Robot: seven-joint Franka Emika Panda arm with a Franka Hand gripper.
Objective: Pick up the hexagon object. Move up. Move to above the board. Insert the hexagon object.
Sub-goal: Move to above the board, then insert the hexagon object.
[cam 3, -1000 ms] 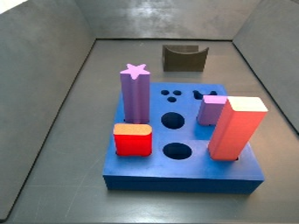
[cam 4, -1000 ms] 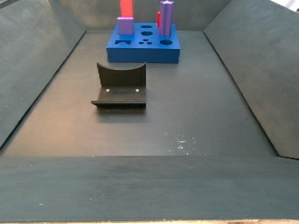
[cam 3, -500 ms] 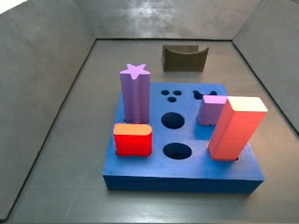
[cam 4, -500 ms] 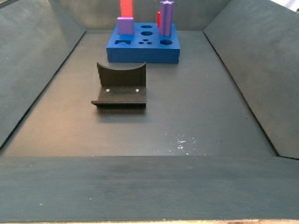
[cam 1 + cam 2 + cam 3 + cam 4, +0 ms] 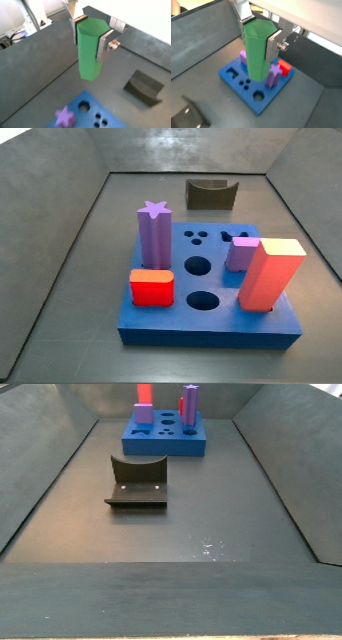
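Note:
My gripper [image 5: 88, 45] is shut on the hexagon object [image 5: 90, 50], a tall green prism held upright between the two silver fingers. It shows the same way in both wrist views [image 5: 256, 55]. It hangs high above the blue board [image 5: 271, 97], well clear of the board's top. The board also shows below the rod in a wrist view [image 5: 101, 104]. In both side views the board [image 5: 201, 336] [image 5: 163, 449] shows, but the gripper and the green rod are out of view.
On the board stand a purple star-topped column [image 5: 155, 233], a red block [image 5: 151, 286], a lilac block [image 5: 242, 254] and a tall salmon block [image 5: 273, 274]. The dark fixture [image 5: 138, 482] [image 5: 211, 194] stands on the floor away from the board. Grey walls enclose the floor.

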